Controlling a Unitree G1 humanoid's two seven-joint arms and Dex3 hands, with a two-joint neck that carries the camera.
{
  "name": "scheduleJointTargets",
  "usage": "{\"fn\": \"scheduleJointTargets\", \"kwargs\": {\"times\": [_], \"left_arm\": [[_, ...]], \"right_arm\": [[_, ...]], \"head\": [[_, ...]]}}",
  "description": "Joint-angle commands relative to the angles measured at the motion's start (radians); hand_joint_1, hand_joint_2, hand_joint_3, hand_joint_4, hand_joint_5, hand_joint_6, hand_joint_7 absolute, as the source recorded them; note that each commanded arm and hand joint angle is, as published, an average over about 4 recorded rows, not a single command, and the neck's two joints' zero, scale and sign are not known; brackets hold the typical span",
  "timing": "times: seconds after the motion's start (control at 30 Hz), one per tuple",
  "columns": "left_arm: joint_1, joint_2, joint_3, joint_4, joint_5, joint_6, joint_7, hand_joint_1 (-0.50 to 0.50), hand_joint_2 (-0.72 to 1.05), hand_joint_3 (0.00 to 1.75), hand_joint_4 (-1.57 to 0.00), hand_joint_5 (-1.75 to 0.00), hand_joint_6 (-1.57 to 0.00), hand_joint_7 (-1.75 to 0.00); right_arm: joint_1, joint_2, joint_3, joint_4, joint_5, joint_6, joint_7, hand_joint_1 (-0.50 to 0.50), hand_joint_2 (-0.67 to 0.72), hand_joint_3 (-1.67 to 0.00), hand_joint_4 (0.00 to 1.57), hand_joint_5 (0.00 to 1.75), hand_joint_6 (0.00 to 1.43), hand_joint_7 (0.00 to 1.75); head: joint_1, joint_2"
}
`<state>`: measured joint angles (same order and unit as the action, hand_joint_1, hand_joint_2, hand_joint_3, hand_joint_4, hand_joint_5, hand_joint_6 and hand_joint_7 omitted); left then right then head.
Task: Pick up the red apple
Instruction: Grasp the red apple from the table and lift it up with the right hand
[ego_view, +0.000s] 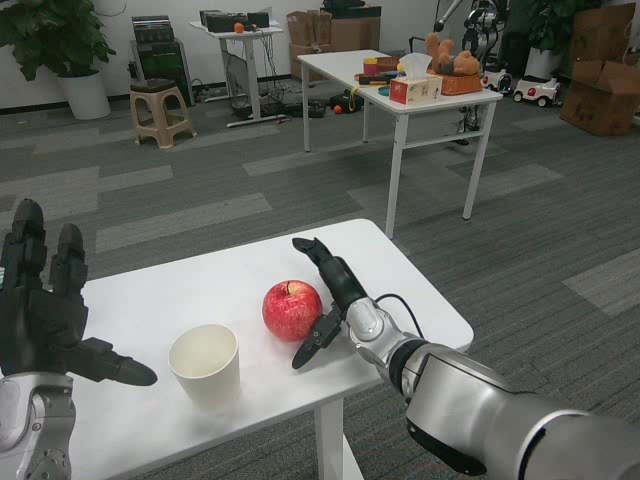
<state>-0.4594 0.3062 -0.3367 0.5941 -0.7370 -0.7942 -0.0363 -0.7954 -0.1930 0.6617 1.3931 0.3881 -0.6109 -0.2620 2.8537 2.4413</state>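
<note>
We are reaching our right hand (328, 300) beside the red apple (292, 310) on the white table (200, 290), fingers spread and apart from it. A white paper cup (204, 364) is standing nearby. Our left hand (45, 310) is hovering open-fingered at the table's left.

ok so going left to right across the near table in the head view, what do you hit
left hand → cup → apple → right hand
</note>
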Motion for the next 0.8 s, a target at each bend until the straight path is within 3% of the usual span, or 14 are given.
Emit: {"fn": "scheduleJointTargets", "kwargs": {"times": [0.03, 0.17, 0.33, 0.6, 0.8], "left_arm": [[0.012, -0.001, 0.007, 0.000, -0.008, -0.008, -0.002, -0.48, -0.55, 0.09, 0.00, 0.00, 0.00, 0.00], [0.013, -0.001, 0.007, 0.000, -0.008, -0.008, -0.001, -0.48, -0.55, 0.09, 0.00, -0.10, 0.00, 0.00], [0.015, -0.001, 0.008, 0.000, -0.008, -0.008, -0.001, -0.48, -0.55, 0.09, 0.00, -0.08, 0.00, 0.00], [0.016, -0.001, 0.008, -0.002, -0.008, -0.008, -0.001, -0.48, -0.55, 0.07, 0.00, -0.03, 0.00, 0.00], [0.018, -0.001, 0.008, -0.002, -0.008, -0.008, -0.001, -0.48, -0.55, 0.09, 0.00, -0.08, 0.00, 0.00]], "right_arm": [[0.007, -0.006, -0.032, -0.025, 0.002, 0.002, -0.006, -0.50, 0.22, -0.16, 0.00, 0.00, 0.00, 0.28], [0.007, -0.009, -0.049, -0.041, 0.002, 0.002, -0.009, -0.50, 0.22, -0.16, 0.00, 0.00, 0.00, 0.28], [0.008, -0.015, -0.042, -0.056, 0.002, 0.002, -0.010, -0.49, 0.22, -0.16, 0.00, 0.00, 0.00, 0.28], [0.016, -0.012, 0.018, -0.052, 0.002, 0.002, -0.008, -0.48, 0.14, -0.16, 0.00, 0.00, 0.00, 0.28], [0.015, 0.008, 0.062, 0.015, 0.002, 0.003, -0.008, -0.50, 0.03, -0.16, 0.00, 0.00, 0.00, 0.28]], "head": [[0.001, 0.000], [0.001, 0.000], [0.001, 0.001], [0.001, 0.002], [0.003, 0.001]]}}
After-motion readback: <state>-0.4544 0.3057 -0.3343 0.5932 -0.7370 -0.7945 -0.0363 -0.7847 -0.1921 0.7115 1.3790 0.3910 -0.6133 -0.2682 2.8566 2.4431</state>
